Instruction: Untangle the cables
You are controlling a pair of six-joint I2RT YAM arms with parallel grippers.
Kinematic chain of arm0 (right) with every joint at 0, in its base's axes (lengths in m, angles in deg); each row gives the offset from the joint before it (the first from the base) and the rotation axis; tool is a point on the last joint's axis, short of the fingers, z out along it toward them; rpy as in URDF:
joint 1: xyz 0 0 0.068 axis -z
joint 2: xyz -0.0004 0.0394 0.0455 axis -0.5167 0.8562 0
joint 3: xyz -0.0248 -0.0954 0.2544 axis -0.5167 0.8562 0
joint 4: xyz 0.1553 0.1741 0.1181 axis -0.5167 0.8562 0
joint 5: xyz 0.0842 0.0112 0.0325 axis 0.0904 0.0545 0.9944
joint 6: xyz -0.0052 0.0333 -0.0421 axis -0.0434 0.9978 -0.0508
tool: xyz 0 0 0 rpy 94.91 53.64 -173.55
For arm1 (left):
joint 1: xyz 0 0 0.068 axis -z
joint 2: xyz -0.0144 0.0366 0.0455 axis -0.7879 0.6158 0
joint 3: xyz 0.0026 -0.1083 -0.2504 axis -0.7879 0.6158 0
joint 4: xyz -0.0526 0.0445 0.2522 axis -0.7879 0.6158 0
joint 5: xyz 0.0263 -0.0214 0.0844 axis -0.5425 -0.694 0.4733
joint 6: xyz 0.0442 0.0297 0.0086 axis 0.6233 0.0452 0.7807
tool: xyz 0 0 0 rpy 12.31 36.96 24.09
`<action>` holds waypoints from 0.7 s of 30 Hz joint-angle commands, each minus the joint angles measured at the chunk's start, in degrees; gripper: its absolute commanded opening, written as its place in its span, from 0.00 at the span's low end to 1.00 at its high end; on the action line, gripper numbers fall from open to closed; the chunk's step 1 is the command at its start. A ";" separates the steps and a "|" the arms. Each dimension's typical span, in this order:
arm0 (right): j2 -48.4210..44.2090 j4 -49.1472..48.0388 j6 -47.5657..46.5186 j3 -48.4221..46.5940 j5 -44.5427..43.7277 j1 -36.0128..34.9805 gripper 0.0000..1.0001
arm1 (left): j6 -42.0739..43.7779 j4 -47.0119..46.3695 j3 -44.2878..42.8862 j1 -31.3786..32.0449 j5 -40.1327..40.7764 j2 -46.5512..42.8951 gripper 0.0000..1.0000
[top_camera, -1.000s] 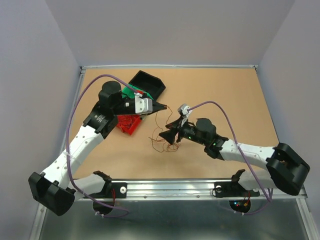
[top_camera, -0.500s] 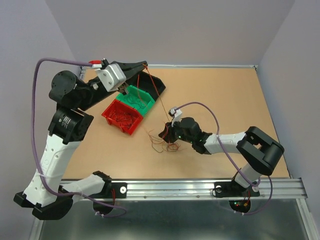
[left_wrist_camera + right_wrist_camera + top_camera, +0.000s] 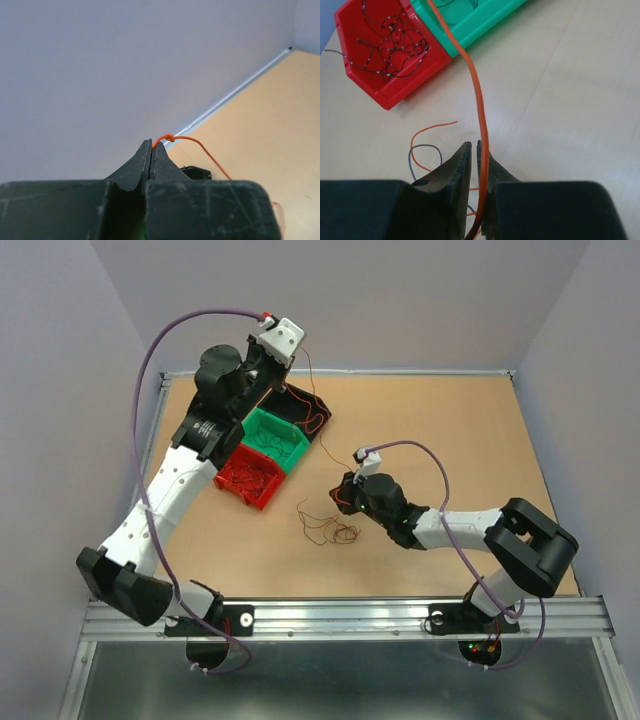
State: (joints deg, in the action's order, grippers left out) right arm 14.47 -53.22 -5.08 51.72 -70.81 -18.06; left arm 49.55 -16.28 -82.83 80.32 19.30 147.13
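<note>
Pinching one orange cable, both closed: left tool by grey wall, right tool over tan table.

High overview; wrist close-ups; shared cable

left hand high, pinched; right hand low

Your desk carries a red bin touching a green bin. A black bin sits just behind.
</note>
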 commanded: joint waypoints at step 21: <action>-6.35 -0.93 -4.41 1.36 -13.47 -0.23 0.00 | -0.08 -21.95 -7.61 -10.85 3.73 30.38 0.00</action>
State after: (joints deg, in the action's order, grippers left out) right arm 9.92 -52.73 -5.84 53.62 -81.36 -18.06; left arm 50.88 -29.79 -87.86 70.34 26.41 178.82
